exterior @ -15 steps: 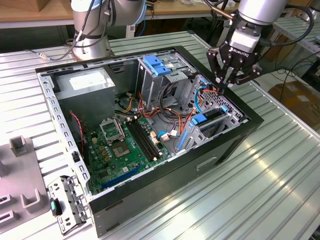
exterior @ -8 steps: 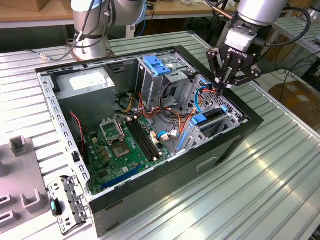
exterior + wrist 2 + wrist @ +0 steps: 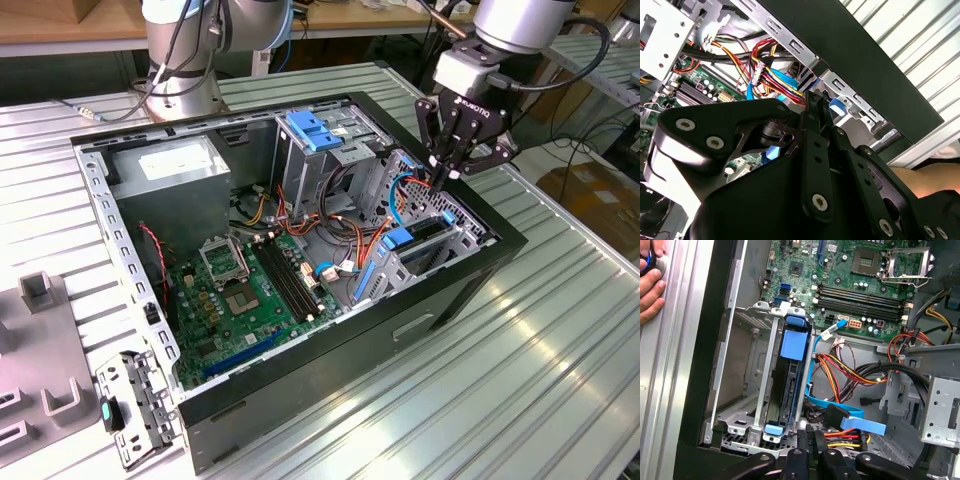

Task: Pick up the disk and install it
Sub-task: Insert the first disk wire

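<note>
The disk (image 3: 789,382) stands on edge in a slot of the metal drive cage (image 3: 735,385) at the front of the open computer case (image 3: 480,275). Its dark body sits between blue plastic rail tabs and its label is hidden. In the exterior view its blue tab (image 3: 398,238) shows at the cage on the exterior view's right. My gripper (image 3: 440,180) hovers just above that cage, shut on a red cable between its fingers. In the first wrist view the gripper (image 3: 812,434) is beside the near end of the disk, apart from it. The second wrist view has the gripper (image 3: 815,107) pointing at the cage.
Red, orange and blue cables (image 3: 850,375) run beside the cage. A motherboard (image 3: 250,290), a grey power supply (image 3: 175,170) and an upper bay with a bare blue bracket (image 3: 315,130) sit in the case. A person's hand (image 3: 650,285) rests on the table outside it.
</note>
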`<action>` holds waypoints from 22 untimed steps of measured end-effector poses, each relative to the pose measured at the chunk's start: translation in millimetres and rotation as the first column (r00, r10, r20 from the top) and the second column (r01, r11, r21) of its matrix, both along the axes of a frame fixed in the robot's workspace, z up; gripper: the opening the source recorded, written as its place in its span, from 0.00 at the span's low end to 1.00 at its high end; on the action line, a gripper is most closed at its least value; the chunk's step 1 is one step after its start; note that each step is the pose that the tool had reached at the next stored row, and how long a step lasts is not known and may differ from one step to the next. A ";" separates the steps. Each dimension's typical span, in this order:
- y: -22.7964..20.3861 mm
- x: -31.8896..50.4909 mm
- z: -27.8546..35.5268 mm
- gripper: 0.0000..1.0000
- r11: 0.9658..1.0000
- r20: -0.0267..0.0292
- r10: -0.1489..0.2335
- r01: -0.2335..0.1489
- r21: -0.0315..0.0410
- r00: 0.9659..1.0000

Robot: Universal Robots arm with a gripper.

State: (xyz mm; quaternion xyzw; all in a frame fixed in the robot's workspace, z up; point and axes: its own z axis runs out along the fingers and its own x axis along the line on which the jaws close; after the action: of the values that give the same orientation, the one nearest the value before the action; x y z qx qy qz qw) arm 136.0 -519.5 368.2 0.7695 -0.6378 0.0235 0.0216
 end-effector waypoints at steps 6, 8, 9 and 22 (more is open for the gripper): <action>0.2 0.1 -0.1 0.17 0.999 0.000 -0.040 0.040 0.000 0.999; 0.2 0.1 -0.6 0.17 0.994 0.000 -0.108 0.108 0.000 0.994; 0.2 0.1 -1.0 0.17 0.991 0.000 -0.137 0.137 0.000 0.991; -11.8 -10.3 -7.7 0.17 0.981 -0.004 -0.191 0.191 0.031 0.982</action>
State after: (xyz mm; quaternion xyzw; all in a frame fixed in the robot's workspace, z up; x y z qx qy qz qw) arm 125.8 -531.2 360.5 0.7050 -0.7091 0.0109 0.0120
